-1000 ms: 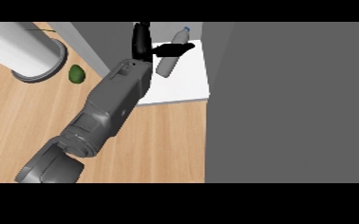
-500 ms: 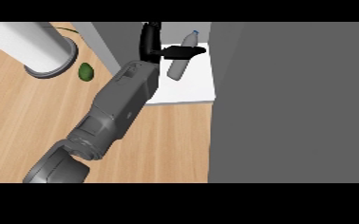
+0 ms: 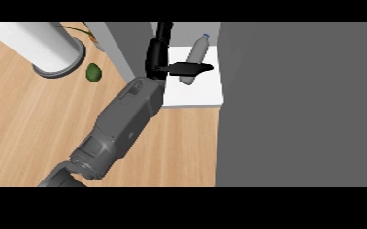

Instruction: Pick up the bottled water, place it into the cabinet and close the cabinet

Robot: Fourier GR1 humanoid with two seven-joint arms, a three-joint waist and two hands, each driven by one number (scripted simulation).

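The placing step looks all but finished, and closing the cabinet has not yet begun. The bottled water (image 3: 197, 51) is inside the cabinet, on its white floor (image 3: 193, 97), with its cap pointing to the far side and its body tilted slightly to the right. From this steep angle I cannot tell whether it stands or lies.

The left hand (image 3: 159, 58) reaches in from the near left. Its fingers (image 3: 163, 34) are straight and point far along the cabinet's left wall. The thumb (image 3: 188, 68) sticks out to the right and crosses in front of the bottle's near end. The hand is spread wide and appears to hold nothing. The bottle is just right of the fingers with a strip of shelf showing between them, and only the thumb overlaps it (whether the thumb actually touches is unclear).

The next move, as I judge it, calls for drawing the hand back toward the near side without the thumb catching the bottle. The hand then has to reach the broad grey panel (image 3: 287, 106) on the right, probably the open door, and swing it shut. The right hand is out of view.
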